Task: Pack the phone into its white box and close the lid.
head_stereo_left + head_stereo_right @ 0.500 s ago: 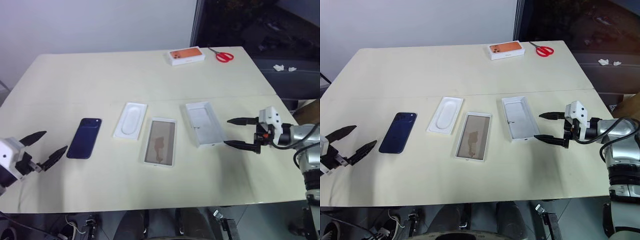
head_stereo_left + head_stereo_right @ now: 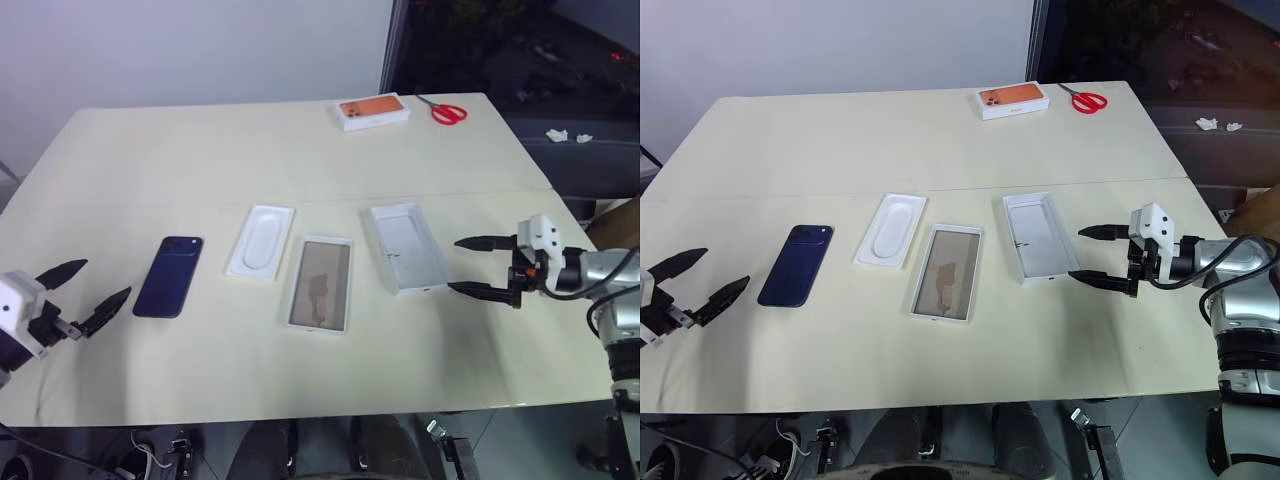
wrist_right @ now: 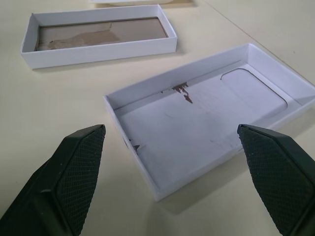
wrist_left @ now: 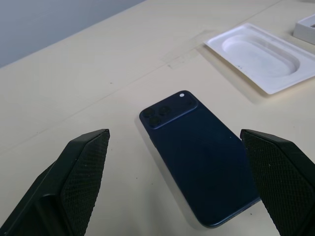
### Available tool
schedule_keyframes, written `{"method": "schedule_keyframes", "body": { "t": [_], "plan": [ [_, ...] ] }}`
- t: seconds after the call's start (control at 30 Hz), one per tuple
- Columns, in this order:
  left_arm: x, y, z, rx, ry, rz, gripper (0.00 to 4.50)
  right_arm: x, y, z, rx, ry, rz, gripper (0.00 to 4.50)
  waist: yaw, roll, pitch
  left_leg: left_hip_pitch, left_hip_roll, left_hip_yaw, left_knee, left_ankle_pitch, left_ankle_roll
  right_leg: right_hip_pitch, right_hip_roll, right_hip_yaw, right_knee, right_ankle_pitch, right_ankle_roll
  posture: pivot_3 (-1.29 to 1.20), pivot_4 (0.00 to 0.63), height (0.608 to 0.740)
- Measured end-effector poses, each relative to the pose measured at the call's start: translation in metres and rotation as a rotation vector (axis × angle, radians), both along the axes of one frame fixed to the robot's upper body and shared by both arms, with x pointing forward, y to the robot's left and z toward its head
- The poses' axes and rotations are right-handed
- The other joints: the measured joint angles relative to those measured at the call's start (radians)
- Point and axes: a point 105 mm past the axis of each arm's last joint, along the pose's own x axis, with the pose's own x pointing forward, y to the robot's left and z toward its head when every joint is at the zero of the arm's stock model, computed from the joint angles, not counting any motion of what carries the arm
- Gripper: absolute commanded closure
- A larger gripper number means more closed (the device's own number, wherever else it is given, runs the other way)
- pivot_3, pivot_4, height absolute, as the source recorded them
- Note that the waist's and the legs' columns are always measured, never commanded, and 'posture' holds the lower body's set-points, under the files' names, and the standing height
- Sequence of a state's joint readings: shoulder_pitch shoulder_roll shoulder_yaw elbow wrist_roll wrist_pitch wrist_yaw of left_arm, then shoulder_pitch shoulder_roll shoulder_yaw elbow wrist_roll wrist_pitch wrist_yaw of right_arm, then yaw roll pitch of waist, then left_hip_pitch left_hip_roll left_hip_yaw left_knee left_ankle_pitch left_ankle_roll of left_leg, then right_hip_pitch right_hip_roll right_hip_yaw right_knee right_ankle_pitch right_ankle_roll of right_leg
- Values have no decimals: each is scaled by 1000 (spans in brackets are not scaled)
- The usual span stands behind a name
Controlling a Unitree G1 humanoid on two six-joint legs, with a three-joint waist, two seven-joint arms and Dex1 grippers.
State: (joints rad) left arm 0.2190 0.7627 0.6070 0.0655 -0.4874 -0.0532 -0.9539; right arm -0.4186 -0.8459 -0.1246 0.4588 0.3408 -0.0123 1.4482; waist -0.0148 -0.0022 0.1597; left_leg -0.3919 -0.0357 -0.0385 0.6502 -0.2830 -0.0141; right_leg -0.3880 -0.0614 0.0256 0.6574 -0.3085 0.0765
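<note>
From my seat, a few bits are cut off or unreadable. In the left wrist view the white moulded insert with the rounded recess [image 4: 266, 59] runs off the picture's edge. The print on the small white box with the orange top [image 2: 373, 110] is too tiny to read. In the right wrist view, the shallow white cardboard box with the brownish floor [image 3: 98, 35] hides its near inner wall.

Head pair looks down across the whole table [image 2: 300, 390] — left wrist view sits close over the phone [image 4: 204, 167], right wrist close on the lid [image 3: 206, 132].
</note>
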Motion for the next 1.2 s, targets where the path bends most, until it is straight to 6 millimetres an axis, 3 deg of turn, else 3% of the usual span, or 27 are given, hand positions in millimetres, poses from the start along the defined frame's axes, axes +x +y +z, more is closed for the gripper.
{"method": "schedule_keyframes", "body": {
  "t": [0.37,0.57,0.77,0.87,1.03,1.2],
  "plan": [
    [-13,4,-13,1,59,-12,29,4,-6,0,-5,-4,-10,5,-1,0,0,0,0,0,0,0,0,0,0,0,0,0,0,0,150,740],
    [-19,25,-16,10,66,41,29,0,-23,-4,-43,2,-50,5,0,0,0,0,0,1,0,0,0,0,0,0,0,0,0,0,150,740],
    [-11,16,-9,5,43,17,29,2,-20,-2,-11,21,-57,5,-1,0,0,0,0,1,0,0,0,0,0,0,0,0,0,0,150,740],
    [-4,3,-3,-23,53,-12,29,8,-5,5,46,22,-55,5,-4,0,0,0,0,1,0,0,0,-1,0,1,1,0,0,0,150,740],
    [17,-27,7,-173,144,-51,29,18,40,25,159,-36,-21,5,-1,0,0,0,0,0,0,0,0,-1,0,1,3,0,0,0,150,740],
    [55,-53,40,-304,54,-34,29,24,83,40,214,-122,32,5,4,-1,0,0,-1,0,4,0,0,-1,0,0,6,0,0,0,150,740]
  ]
}}
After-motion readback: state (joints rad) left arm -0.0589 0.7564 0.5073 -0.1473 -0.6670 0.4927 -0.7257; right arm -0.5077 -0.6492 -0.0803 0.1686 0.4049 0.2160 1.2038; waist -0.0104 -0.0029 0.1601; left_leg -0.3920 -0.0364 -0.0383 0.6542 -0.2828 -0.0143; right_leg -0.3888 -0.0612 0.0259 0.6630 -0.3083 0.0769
